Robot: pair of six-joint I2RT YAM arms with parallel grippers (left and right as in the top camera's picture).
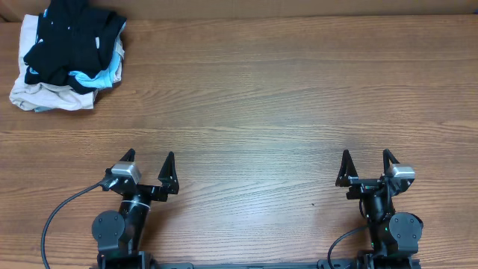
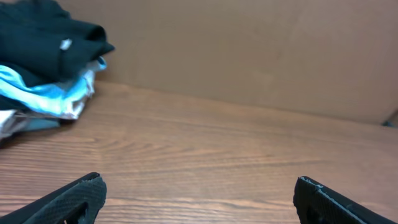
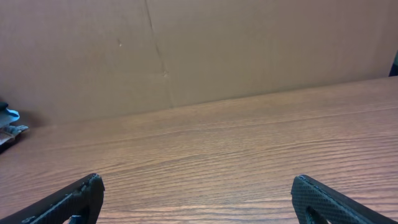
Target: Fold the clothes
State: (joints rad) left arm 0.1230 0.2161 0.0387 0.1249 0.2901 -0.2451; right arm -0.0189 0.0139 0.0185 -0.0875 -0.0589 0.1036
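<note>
Far left corner of table (image 1: pixel 261 97): black T-shirt (image 1: pixel 63 37) lies crumpled on top of a pile, and I am not touching it.
Under it: blue shirt (image 1: pixel 112 72), then beige garment (image 1: pixel 45 97) at the bottom.
My left gripper (image 1: pixel 151 155): at the near edge, jaws wide apart, holding nothing, well apart from the pile.
My right gripper (image 1: pixel 366 153): at the near edge, jaws wide apart, holding nothing.
Behind table: cardboard wall (image 3: pixel 249 50).
</note>
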